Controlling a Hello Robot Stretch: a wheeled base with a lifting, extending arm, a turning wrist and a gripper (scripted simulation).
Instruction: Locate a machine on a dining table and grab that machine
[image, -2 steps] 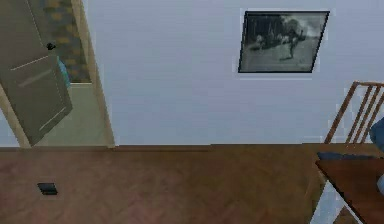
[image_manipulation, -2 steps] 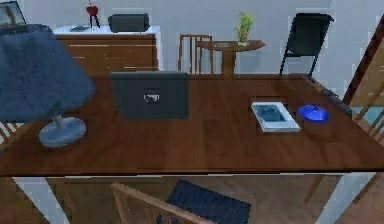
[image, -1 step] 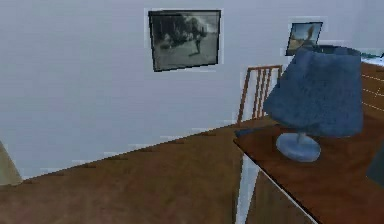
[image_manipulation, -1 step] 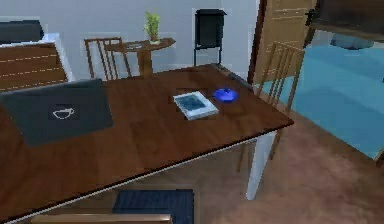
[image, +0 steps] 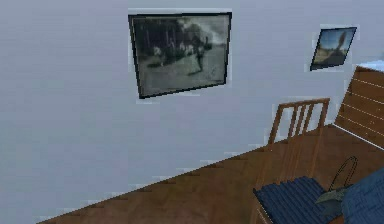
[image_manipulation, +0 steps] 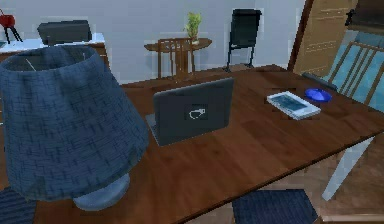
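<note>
A dark grey laptop (image_manipulation: 193, 110) stands open on the wooden dining table (image_manipulation: 260, 140), its lid's back turned toward me. To its right on the table lie a flat white device (image_manipulation: 292, 103) and a small blue thing (image_manipulation: 318, 95). A large lamp with a blue shade (image_manipulation: 65, 120) stands on the table's left part. Farther back at the left, a dark grey boxy machine (image_manipulation: 65, 32) sits on a white surface.
A wooden chair (image: 300, 125) with a blue cushion (image: 295, 200) stands by the wall under two framed pictures (image: 181, 52). In the arm side view, a wooden chair (image_manipulation: 176, 58), a side table with a plant (image_manipulation: 192, 25) and a black chair (image_manipulation: 243, 30) line the far wall. A blue seat (image_manipulation: 275, 205) sits at the table's near edge.
</note>
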